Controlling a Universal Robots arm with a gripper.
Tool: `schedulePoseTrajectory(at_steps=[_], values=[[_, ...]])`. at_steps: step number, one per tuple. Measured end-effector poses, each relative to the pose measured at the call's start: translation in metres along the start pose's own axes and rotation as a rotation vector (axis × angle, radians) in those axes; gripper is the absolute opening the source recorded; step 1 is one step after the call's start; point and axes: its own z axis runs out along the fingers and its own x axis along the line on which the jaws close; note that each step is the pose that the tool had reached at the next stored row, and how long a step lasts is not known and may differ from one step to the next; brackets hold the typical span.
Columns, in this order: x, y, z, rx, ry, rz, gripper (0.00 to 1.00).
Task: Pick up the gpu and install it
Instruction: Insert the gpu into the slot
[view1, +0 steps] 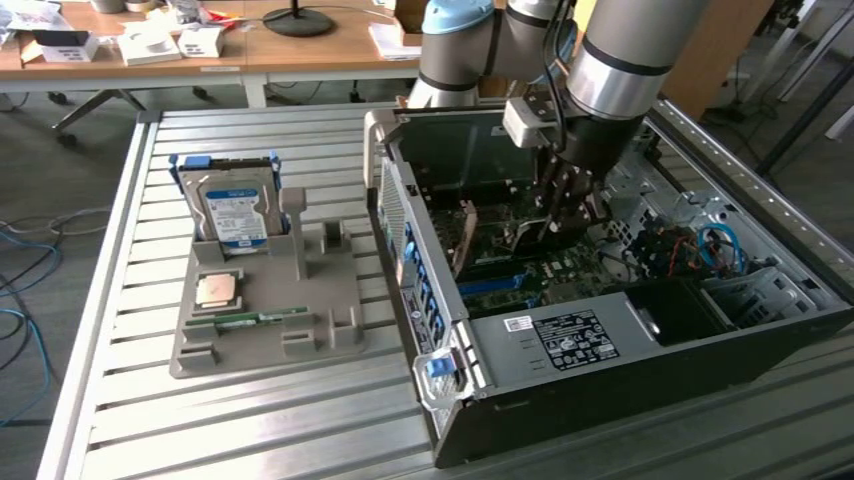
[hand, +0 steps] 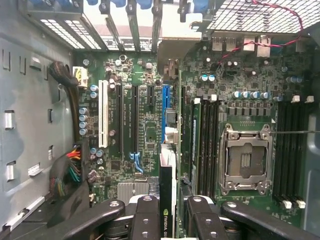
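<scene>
on the slatted aluminium table (view1: 120, 430), toward the exterior view's left, sat a grey moulded plastic holder (view1: 327, 335). a silver hard drive with a blue-white label (view1: 238, 212) stood upright at its far end, a square metal-topped processor chip (view1: 218, 290) lay nearer, and a slim green memory stick (view1: 254, 320) lay flat beside that. further to the exterior view's right lay an open black computer case (view1: 601, 400), with the grey robot arm (view1: 621, 60) reaching down into it. the black two-fingered gripper (view1: 567, 205) was closed narrowly on the thin dark gpu card (hand: 167, 175), one finger on each face. the card was seen edge-on, held just above the green motherboard (hand: 145, 125) and lined up with a blue expansion slot (hand: 166, 100).
</scene>
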Motion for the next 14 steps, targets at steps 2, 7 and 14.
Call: schedulePoseTrajectory(at_steps=[2, 7, 14], values=[[0.000, 0.0000, 0.0000, 0.0000, 0.0001, 0.000, 0.26], [0.000, 0.0043, 0.0006, 0.0001, 0.0000, 0.000, 0.26], [0.000, 0.0055, 0.0100, 0.0001, 0.0000, 0.000, 0.26]])
